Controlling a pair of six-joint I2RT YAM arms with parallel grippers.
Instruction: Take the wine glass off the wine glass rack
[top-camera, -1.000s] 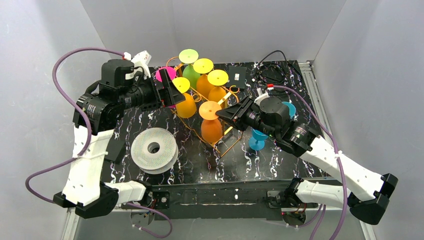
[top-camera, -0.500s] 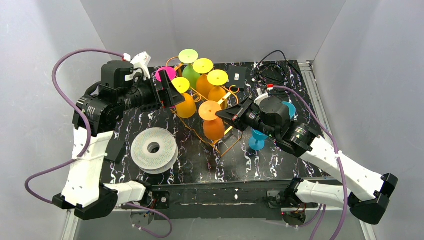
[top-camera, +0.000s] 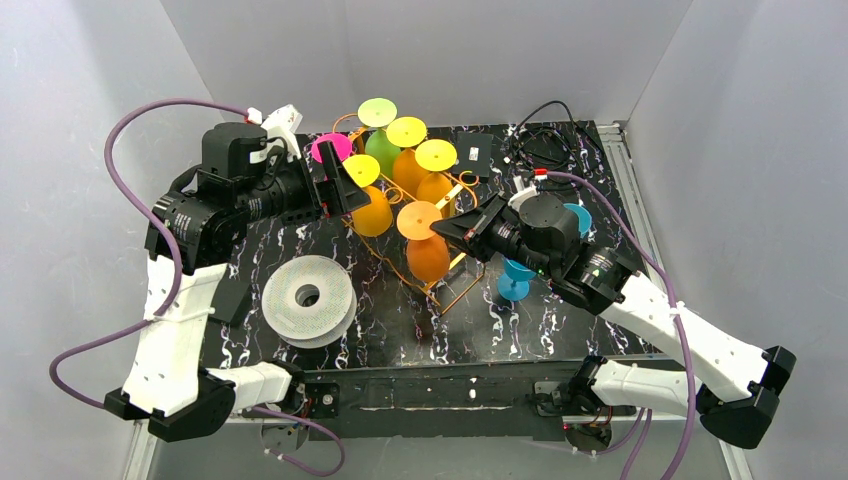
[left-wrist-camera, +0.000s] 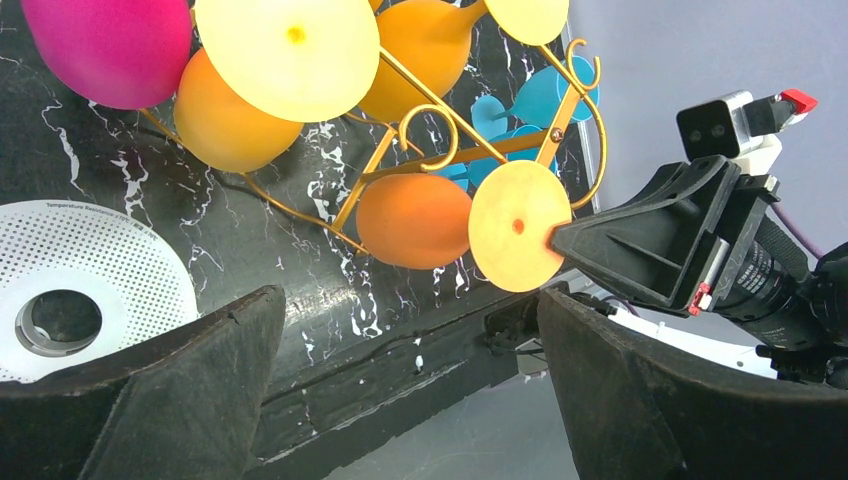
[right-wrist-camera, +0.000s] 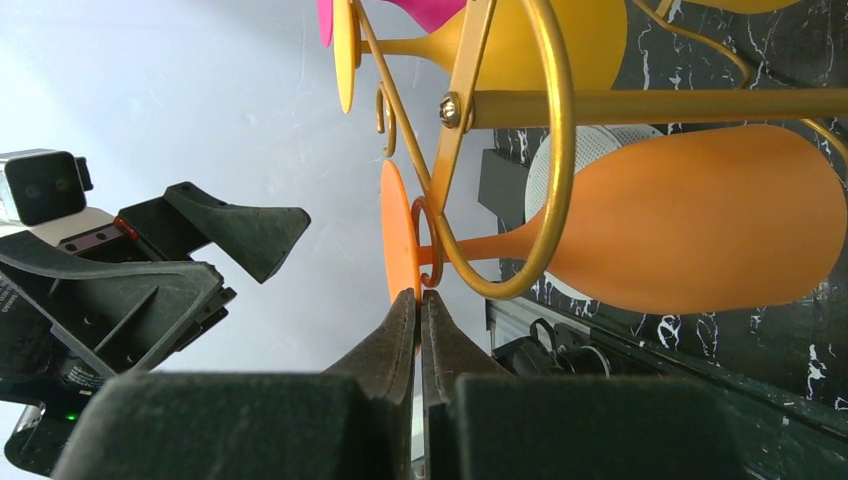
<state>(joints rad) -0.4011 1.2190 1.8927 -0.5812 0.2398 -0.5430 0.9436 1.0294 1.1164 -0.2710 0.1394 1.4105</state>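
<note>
Wine glass (right-wrist-camera: 700, 220) foot in right jaws, pinch clear from right wrist

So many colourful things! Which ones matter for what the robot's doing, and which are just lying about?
In the job: wine glass rack, nearest orange glass hanging on it, right pincer gripping its foot.
Lying about: white spool, blue glasses, black cables.

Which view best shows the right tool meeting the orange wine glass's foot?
Right wrist: close up, the right tool pinches the foot of the orange wine glass. Left wrist shows it smaller; top external, tiny from above.
</note>
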